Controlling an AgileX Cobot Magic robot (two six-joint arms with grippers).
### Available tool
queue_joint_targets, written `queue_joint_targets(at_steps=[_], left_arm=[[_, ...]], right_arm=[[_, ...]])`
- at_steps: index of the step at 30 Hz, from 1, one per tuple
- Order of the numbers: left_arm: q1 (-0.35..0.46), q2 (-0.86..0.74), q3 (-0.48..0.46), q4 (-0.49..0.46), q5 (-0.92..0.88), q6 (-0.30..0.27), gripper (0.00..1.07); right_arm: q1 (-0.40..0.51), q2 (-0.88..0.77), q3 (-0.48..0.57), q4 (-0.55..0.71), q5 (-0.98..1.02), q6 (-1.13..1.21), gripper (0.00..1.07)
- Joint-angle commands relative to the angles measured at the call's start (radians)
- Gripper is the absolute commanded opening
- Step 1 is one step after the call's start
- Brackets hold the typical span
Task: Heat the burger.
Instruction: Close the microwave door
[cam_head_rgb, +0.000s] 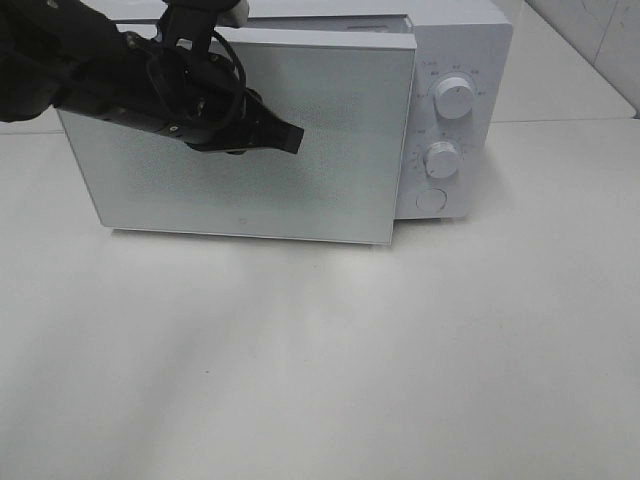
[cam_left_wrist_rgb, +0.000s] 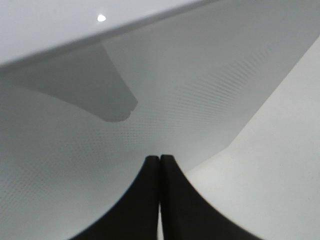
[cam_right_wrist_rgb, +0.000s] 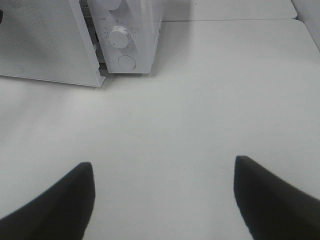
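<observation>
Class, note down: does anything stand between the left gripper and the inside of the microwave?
Yes. The microwave door stands across the front, and the shut left gripper is right at its glass. No burger shows in any view.

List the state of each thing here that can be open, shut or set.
microwave door: ajar, not fully shut.
left gripper: shut, empty, tips at the door.
right gripper: open, empty, over the table.
upper knob and lower knob: setting too small to read.
burger: not in view.
</observation>
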Motion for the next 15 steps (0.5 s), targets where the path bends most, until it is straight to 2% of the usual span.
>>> queue_joint_targets(at_steps=[1,15], left_arm=[[-0.004,0.029,-0.042,-0.026,-0.014,0.0,0.0],[-0.039,0.147,-0.214,-0.026,-0.012,0.0,0.0]], right_arm=[[-0.006,-0.022,0.002,-0.002,-0.013,-0.003,0.73],[-0.006,-0.022,0.002,-0.003,-0.013,-0.003,0.73]])
